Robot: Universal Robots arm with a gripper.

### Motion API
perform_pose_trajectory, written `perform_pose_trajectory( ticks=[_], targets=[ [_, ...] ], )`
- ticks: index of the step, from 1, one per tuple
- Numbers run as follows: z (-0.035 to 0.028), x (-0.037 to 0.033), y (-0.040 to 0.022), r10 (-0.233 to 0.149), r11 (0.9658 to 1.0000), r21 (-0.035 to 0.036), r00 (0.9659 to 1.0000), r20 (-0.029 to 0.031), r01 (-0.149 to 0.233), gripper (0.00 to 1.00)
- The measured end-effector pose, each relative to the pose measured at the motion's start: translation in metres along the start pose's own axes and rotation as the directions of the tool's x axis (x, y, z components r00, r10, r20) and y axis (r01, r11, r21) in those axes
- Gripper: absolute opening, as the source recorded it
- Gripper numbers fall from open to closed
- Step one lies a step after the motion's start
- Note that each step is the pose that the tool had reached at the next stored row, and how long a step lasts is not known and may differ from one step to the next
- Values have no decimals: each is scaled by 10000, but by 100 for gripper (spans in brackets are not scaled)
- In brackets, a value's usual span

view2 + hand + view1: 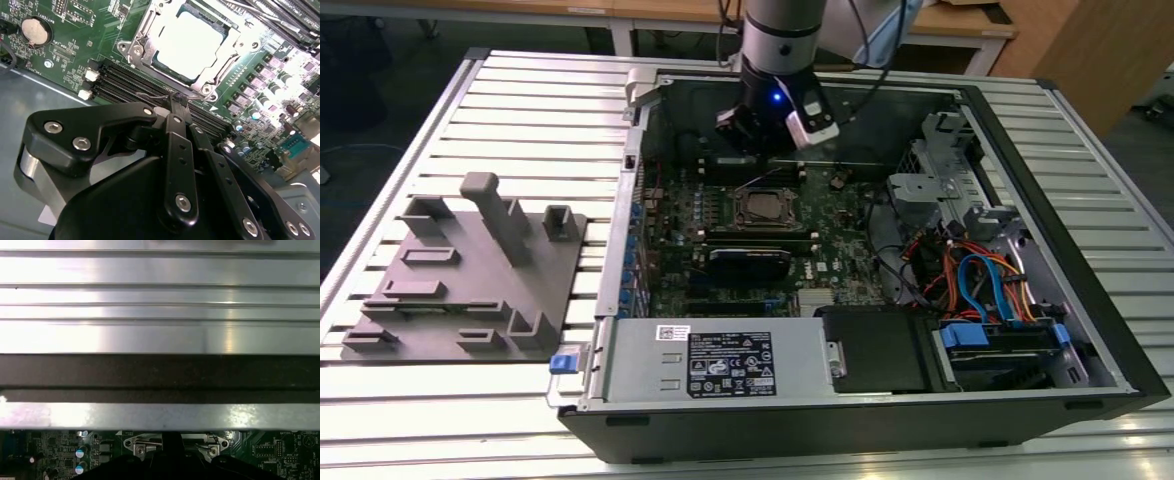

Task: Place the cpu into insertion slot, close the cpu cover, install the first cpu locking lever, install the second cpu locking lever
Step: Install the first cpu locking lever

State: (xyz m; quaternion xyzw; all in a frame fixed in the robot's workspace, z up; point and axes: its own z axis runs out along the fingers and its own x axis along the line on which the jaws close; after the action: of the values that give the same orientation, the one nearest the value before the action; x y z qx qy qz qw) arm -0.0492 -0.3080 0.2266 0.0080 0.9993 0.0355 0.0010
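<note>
Cpu [192,42] was seen seated in the insertion slot [170,68], cpu cover [202,84] down over it. Gripper [177,102], fingers pinched together, was set against a locking lever [150,94]. Lever step judged in hand: a firm press under its catch was called for.

I note open room above the insertion slot [767,208]; memory slots [135,87] flank it, cables [974,280] crowd the exterior view's right.

A lab or workshop: slatted metal table [480,90], opened computer case [1067,300], wooden benches [947,30].
</note>
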Motion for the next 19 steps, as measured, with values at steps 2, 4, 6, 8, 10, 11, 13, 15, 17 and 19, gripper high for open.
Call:
perform_pose_trajectory(
  ticks=[2,4,6,8,10,11,13,15,17,19],
  targets=[
    [6,-6,0,46,10000,-2,10000,5,-46,11],
    [11,-11,3,58,10000,0,10000,4,-58,11],
    [17,-15,5,58,10000,-1,10000,5,-58,11],
    [22,-21,8,57,10000,-2,10000,5,-57,11],
    [28,-26,11,57,10000,-2,10000,5,-57,11],
    [30,-29,13,59,10000,-1,10000,5,-59,11],
    [36,-36,15,57,10000,0,10000,4,-57,11],
    [43,-41,17,58,10000,-1,10000,4,-58,11],
    [51,-48,18,57,10000,-1,10000,5,-57,11],
    [59,-55,20,58,10000,-1,10000,4,-58,11]
  ],
)
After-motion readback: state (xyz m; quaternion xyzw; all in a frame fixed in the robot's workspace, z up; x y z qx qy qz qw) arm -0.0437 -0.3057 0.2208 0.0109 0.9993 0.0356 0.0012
